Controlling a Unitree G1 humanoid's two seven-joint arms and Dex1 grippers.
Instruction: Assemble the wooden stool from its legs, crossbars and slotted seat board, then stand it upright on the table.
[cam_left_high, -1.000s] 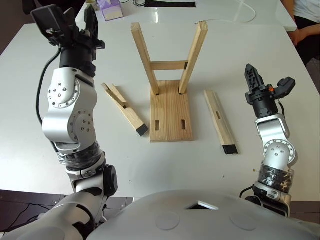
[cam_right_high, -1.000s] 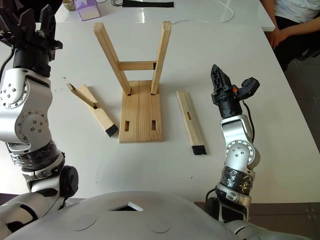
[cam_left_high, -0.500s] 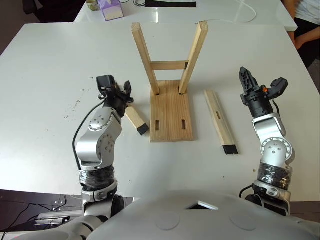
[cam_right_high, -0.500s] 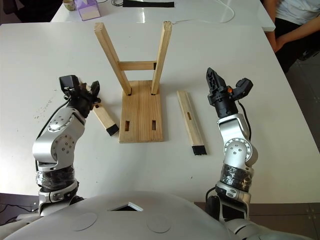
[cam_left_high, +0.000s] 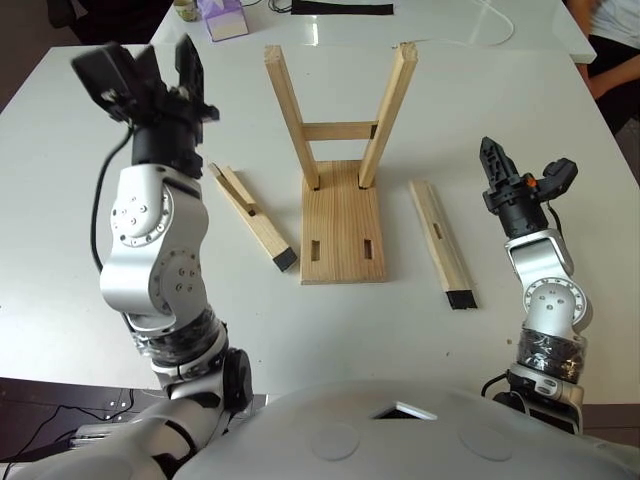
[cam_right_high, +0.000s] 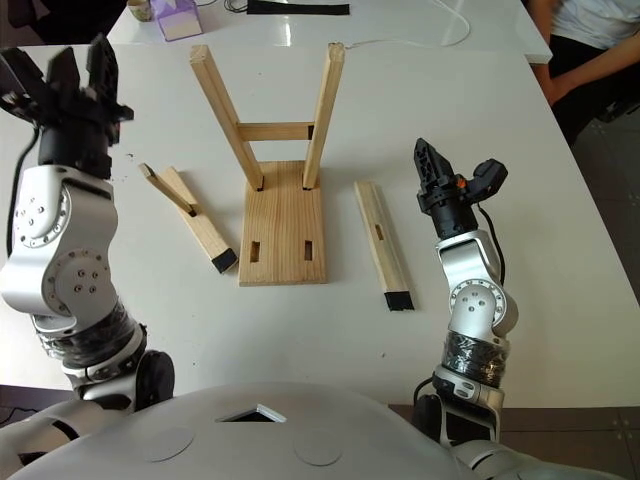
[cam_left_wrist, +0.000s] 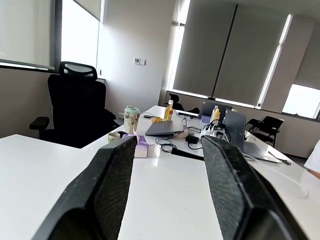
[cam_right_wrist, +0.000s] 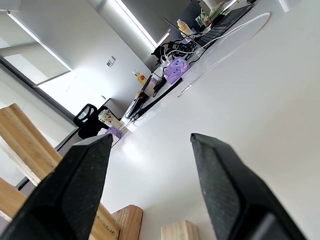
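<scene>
On table (cam_left_high: 500, 90), slotted wooden board (cam_left_high: 342, 228)

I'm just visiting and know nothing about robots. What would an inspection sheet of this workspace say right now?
Surface: white table, with a second white table behind it.
Job's things: seat board lies flat; two legs stand in its far slots, joined by a crossbar; the near slots are empty. The left loose leg has a thin bar at its middle; the right loose leg lies alone.
Clutter: purple box and black strip on the far table.
Grippers: left gripper raised over the table's left side, right gripper over its right; fingers of both open, holding nothing.
Cables: white cable on the far table.
Surroundings: office room, black chair, shaded windows.
</scene>
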